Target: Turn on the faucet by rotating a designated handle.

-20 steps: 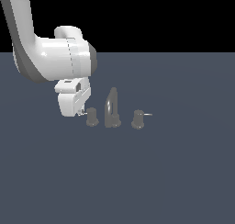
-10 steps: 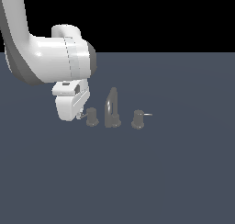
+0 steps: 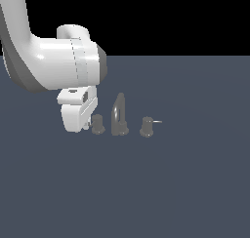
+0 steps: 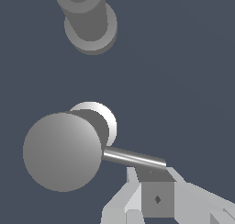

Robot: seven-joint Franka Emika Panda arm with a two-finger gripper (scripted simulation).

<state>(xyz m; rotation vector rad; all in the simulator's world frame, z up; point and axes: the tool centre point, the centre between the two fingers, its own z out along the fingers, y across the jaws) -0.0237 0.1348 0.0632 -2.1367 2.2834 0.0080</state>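
The faucet (image 3: 118, 116) is a small grey set with a tall curved spout and two stubby knobs. The handle (image 3: 97, 124) is the knob on the exterior view's left. Its thin lever points toward my gripper (image 3: 87, 127), which is low beside it, and the white hand mostly hides the lever. In the wrist view the handle (image 4: 62, 152) is seen from above. Its lever (image 4: 134, 158) reaches out to my fingertips (image 4: 157, 199), which sit right against the lever's end. No gap shows between the fingers. The spout's base (image 4: 88, 17) lies beyond.
The twin knob (image 3: 146, 127) with a brighter lever (image 3: 157, 121) pointing to the exterior view's right stands on the far side of the spout. The dark grey floor (image 3: 171, 183) spreads all around. My bulky white arm (image 3: 53, 66) hangs over the exterior view's left.
My hand has sunk a little lower beside the handle, and the arm's big link has swung closer to the camera. The handle's lever has turned a little toward the camera; the rest of the faucet has not visibly moved.
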